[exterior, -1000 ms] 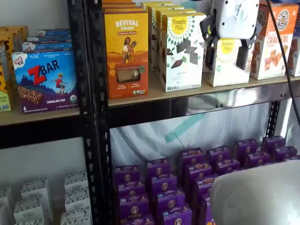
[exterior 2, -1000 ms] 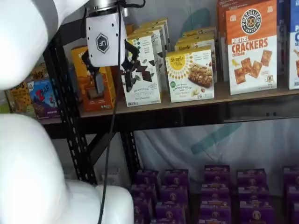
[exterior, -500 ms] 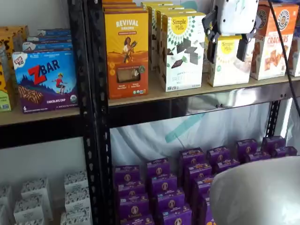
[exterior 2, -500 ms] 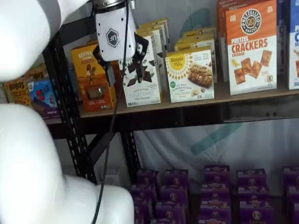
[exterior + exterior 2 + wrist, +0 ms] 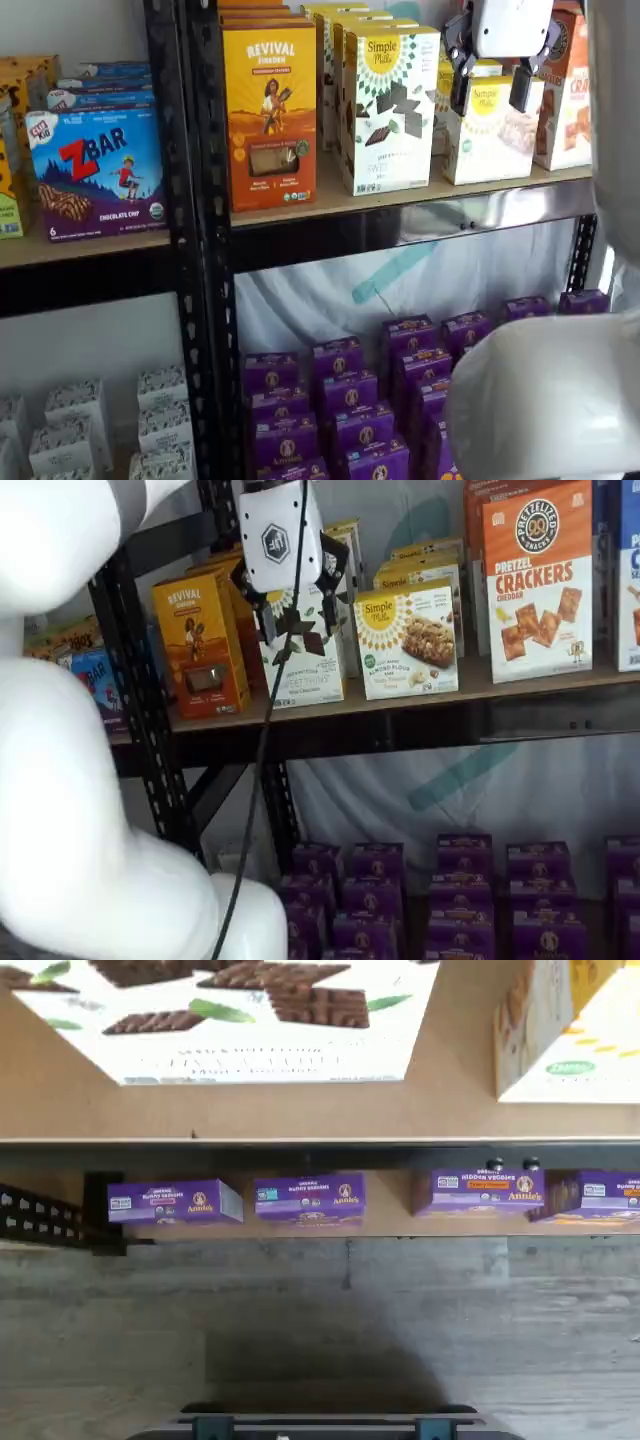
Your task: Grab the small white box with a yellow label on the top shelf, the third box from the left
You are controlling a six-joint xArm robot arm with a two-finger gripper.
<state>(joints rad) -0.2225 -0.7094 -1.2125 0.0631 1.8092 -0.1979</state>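
Your target, small white box: cream carton, yellow sunburst logo, baked-goods photo, upright on top shelf. Your gripper hung spread wide, empty.

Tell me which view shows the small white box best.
A shelf view: the small white box shows its whole front, unobstructed. In the other shelf view the hand hangs in front of the box. The wrist view catches only a corner.
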